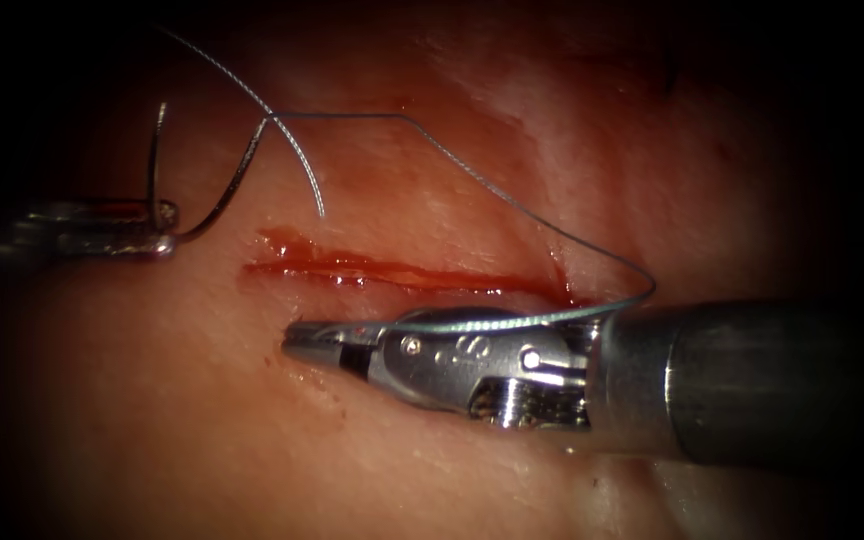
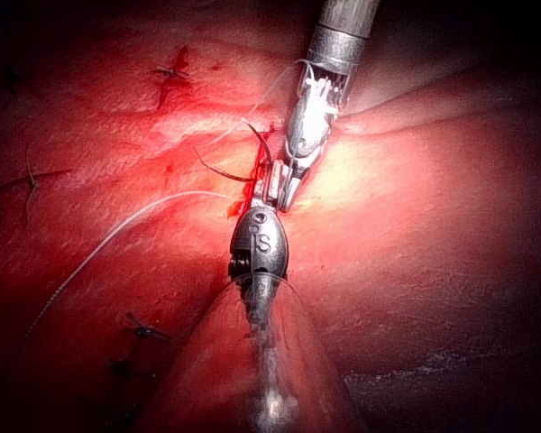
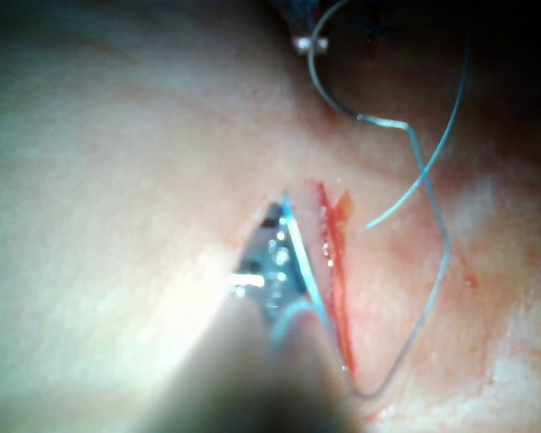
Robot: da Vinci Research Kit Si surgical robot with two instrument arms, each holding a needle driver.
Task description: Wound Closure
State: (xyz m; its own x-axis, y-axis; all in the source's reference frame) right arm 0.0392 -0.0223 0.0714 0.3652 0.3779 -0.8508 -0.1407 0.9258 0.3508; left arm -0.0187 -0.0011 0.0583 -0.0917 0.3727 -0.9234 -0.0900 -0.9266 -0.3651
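Steel-grey and stiff, the curved needle [image 1: 214, 196] is gripped near its middle by the closed left tool [image 1: 157, 238], free of the tissue [image 1: 452, 190] left of the cut [image 1: 402, 275]; thin, limp thread [image 1: 512, 200] is draped along the shut right tool [image 1: 312, 345].

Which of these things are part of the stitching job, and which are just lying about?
In use: left gripper, shut on the needle mid-curve, clear of the tissue; right gripper, thread draped along it; cut.
Lying about: old stitches; red fluid.
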